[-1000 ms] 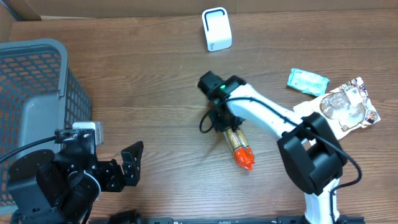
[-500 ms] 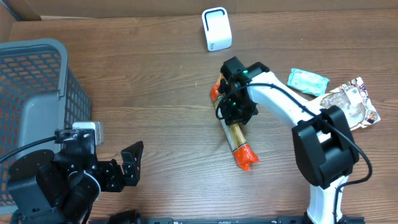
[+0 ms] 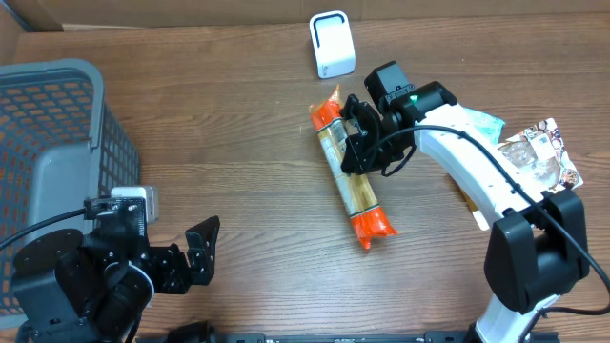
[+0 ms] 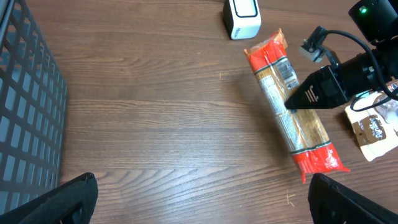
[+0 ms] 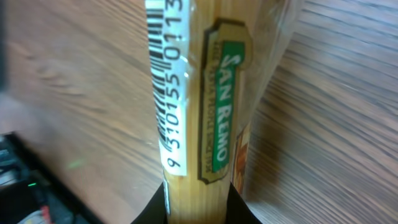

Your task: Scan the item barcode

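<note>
R tool [image 3: 355, 145] clamped on pasta pack [image 3: 349, 181], barcode [image 5: 160, 81] showing; L tool [image 3: 198, 252] wide open, empty.

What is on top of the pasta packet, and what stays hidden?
The right gripper clamps the pasta packet across its middle. A barcode label shows on the wrapper beside it. The wrapper beneath the gripper is covered from overhead.

Feels like a mock shop checkout rigged up in a lab; a grey basket [image 3: 48, 143] on a wooden table [image 3: 238, 143], a white scanner [image 3: 332, 44], a pasta pack [image 3: 348, 176] with its barcode [image 5: 165, 81], loose packets [image 3: 538, 157]; robot arms [image 3: 477, 176] at the near edge; cardboard [image 3: 29, 14] behind.
</note>
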Robot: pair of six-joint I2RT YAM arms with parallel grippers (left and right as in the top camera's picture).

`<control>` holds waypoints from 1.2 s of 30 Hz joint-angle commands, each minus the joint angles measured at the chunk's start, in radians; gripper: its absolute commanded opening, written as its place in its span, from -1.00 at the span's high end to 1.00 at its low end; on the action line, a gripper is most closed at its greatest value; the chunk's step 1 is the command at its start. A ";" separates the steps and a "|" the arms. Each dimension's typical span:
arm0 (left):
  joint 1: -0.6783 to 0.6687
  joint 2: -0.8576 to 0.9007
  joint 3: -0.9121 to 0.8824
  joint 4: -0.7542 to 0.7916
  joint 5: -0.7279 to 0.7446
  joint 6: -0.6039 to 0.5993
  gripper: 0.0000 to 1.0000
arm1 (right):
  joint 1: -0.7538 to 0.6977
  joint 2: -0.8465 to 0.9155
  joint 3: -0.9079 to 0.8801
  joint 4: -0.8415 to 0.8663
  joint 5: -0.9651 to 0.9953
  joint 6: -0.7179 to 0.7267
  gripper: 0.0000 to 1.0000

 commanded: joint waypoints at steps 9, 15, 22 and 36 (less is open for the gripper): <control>0.003 0.000 0.011 0.003 -0.004 0.015 -0.99 | 0.132 -0.032 -0.035 0.038 0.489 0.187 0.93; 0.003 0.000 0.011 0.003 -0.004 0.015 -0.99 | 0.263 -0.004 -0.098 0.050 0.803 0.286 0.87; 0.003 0.000 0.011 0.003 -0.004 0.015 -0.99 | 0.300 0.032 -0.100 -0.003 0.706 0.281 -0.11; 0.003 0.000 0.011 0.003 -0.004 0.015 -0.99 | 0.233 0.032 -0.151 -0.084 0.393 0.190 -0.47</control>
